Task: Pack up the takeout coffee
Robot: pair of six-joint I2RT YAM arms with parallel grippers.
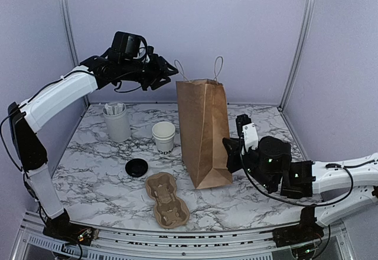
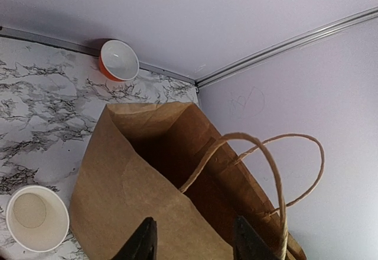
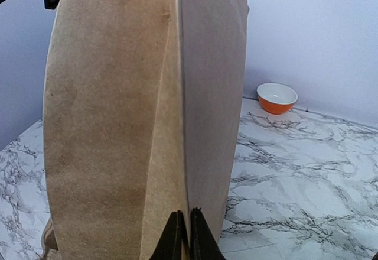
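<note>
The small white paper cup [image 1: 163, 137] with dark lettering stands open on the marble table, left of the upright brown paper bag [image 1: 204, 133]. Its black lid [image 1: 136, 167] lies flat to the cup's front left. My left gripper [image 1: 168, 71] is open and empty, held high beside the bag's top left corner. In the left wrist view, the left gripper [image 2: 192, 239] looks down into the bag's open mouth [image 2: 171, 153], with the cup [image 2: 36, 217] at lower left. My right gripper [image 3: 189, 236] is shut on the bag's side fold [image 3: 177, 153], low on its right side [image 1: 229, 152].
A brown cardboard cup carrier [image 1: 166, 198] lies near the front edge. A taller white holder with packets [image 1: 117, 121] stands at the back left. An orange bowl [image 2: 119, 60] sits by the back wall behind the bag, and it also shows in the right wrist view [image 3: 277, 97]. The bag's twine handles [image 2: 277, 171] stick up.
</note>
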